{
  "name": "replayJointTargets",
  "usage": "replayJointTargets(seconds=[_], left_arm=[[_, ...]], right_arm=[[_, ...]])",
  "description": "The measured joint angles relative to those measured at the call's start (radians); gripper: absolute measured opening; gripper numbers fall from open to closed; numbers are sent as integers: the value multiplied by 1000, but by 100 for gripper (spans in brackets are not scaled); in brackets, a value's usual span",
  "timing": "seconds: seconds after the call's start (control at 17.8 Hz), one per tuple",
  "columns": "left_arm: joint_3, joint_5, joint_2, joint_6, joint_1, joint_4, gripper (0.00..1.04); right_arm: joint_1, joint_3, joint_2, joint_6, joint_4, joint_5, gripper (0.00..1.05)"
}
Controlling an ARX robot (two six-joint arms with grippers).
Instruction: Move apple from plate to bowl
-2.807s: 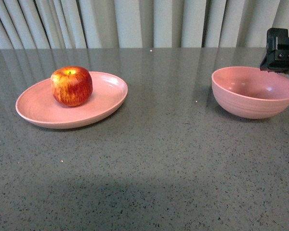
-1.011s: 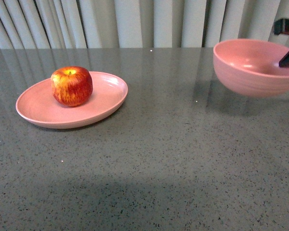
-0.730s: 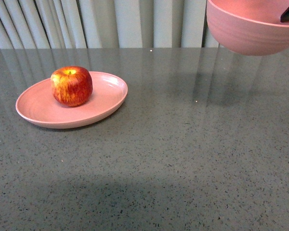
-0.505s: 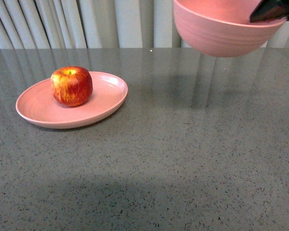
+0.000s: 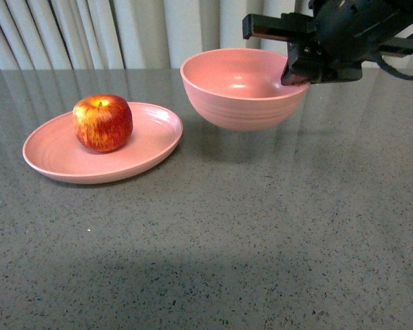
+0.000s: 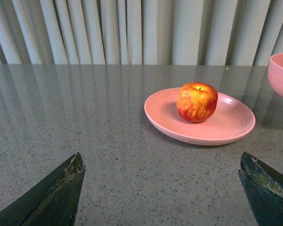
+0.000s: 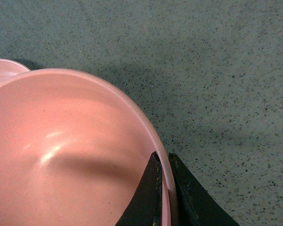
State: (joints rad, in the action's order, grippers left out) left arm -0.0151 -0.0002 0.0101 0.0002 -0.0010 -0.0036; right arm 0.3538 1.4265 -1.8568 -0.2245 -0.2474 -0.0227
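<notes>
The red-and-yellow apple (image 5: 102,122) sits on the shallow pink plate (image 5: 55,158) at the left of the table. My right gripper (image 5: 294,74) is shut on the right rim of the deep pink bowl (image 5: 241,89), holding it just above the table, close to the right of the plate. In the right wrist view my right gripper (image 7: 163,162) pinches the bowl's (image 7: 61,155) rim, one finger inside, one outside. My left gripper (image 6: 160,165) is open and empty, well short of the apple (image 6: 197,101) and plate (image 6: 226,127).
The grey speckled table (image 5: 261,227) stretches to pale curtains (image 5: 138,31) at the back. The bowl's edge (image 6: 280,75) shows at the side of the left wrist view.
My right gripper lifted the bowl off the table at the right, carried it left across the table and lowered it beside the plate. The apple and plate have not moved.
</notes>
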Motion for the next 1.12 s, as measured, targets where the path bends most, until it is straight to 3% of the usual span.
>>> replayJointTargets(seconds=[0.95, 1.12], left_arm=[[0, 0, 0, 0, 0, 0, 98], [0, 0, 0, 0, 0, 0, 98]], right_arm=[[33, 8, -105, -34, -28, 24, 4], [32, 8, -105, -35, -27, 24, 35]])
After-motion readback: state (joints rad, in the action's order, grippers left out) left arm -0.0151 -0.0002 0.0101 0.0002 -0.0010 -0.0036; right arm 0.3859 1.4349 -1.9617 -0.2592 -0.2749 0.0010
